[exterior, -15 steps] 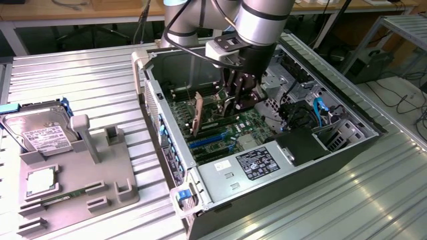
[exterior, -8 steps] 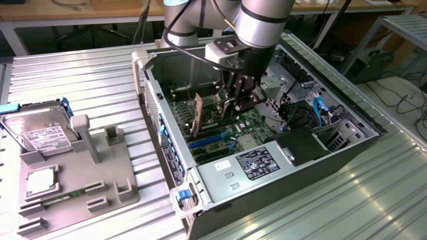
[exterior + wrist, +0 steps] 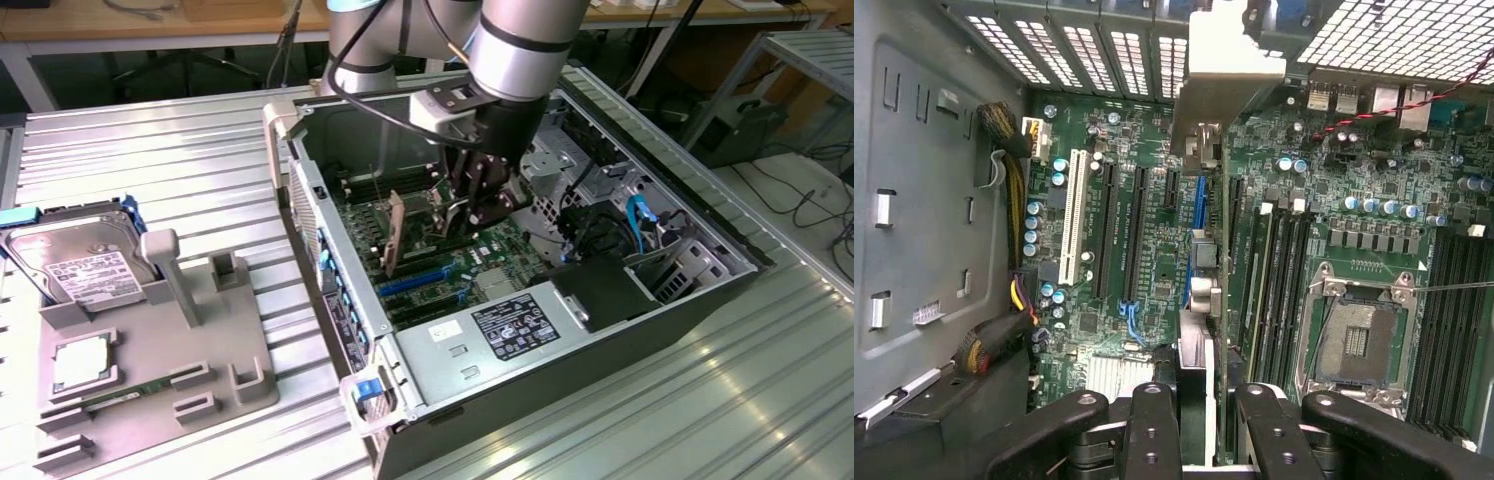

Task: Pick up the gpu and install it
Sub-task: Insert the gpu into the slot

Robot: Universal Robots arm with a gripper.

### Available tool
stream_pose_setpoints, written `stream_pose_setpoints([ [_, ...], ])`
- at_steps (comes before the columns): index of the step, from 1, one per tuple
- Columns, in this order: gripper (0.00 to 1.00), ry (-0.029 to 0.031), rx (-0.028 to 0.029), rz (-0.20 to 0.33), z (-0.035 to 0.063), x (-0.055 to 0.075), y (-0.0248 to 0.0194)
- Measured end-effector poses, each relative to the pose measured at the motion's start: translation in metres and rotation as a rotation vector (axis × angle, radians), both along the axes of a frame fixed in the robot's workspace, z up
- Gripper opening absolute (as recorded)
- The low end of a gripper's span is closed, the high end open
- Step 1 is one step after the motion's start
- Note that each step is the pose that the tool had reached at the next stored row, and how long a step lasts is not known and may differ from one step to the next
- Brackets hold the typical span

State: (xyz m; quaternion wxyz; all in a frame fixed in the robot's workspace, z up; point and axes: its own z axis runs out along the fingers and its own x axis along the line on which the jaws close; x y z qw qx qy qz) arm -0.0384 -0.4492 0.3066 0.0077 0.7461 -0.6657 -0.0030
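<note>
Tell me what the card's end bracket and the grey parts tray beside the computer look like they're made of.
Card bracket: looks like bare sheet metal, pale, dull sheen, folded lip at its end. Parts tray: probably moulded or printed plastic, uniform matte grey with chunky upright holders; the look alone can't settle which.

the exterior view is showing even, bright daylight-like lighting, with pale glare streaking along the ribbed metal table (image 3: 747, 380) and along the shiny arm (image 3: 527, 40). the inside of the computer case (image 3: 694, 300) is sitting in soft shadow, darkest at its deep corner. the wrist view is running dimmer and cooler, the green circuit board (image 3: 1154, 250) lit evenly and in focus. the perforated panel (image 3: 1394, 35) is washing out nearly white. the black gripper (image 3: 1194, 420) close to the lens is looking soft and dark. straight edges near the borders are bowing slightly.
</note>
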Motion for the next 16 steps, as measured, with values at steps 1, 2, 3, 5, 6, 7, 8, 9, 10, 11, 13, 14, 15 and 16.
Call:
stream_pose_setpoints([
  [1, 0.27, 0.0, 0.0, -0.001, -0.0004, 0.0, 0.0],
  [2, 0.27, 0.0001, 0.0, -0.003, -0.0009, 0.0, 0.0],
  [3, 0.27, 0.0001, 0.0002, -0.007, -0.002, 0.0, 0.0],
  [5, 0.27, 0.0001, 0.0001, -0.022, -0.0036, -0.0001, 0.0],
  [6, 0.27, 0.0002, 0.0001, -0.027, -0.0042, -0.0001, 0.0],
  [7, 0.27, 0.0002, 0.0001, -0.03, -0.0048, -0.0001, 0.0],
  [8, 0.27, 0.0002, -0.0001, -0.03, -0.005, -0.0001, 0.0],
  [9, 0.27, 0.0003, -0.0003, -0.03, -0.0051, -0.0001, 0.0],
  [10, 0.27, 0.0002, 0.0, -0.03, -0.0056, 0.0, 0.0001],
  [11, 0.27, 0.0001, 0.0002, -0.03, -0.0063, 0.0, 0.0001],
  [13, 0.27, 0.0002, 0.0001, -0.03, -0.0083, -0.0002, 0.0001],
  [14, 0.27, 0.0003, 0.0001, -0.03, -0.0098, -0.0002, 0.0002],
  [15, 0.27, 0.0005, 0.0, -0.03, -0.0098, -0.0002, 0.0002],
  [16, 0.27, 0.0004, 0.0, -0.03, -0.0099, -0.0002, 0.0002],
])
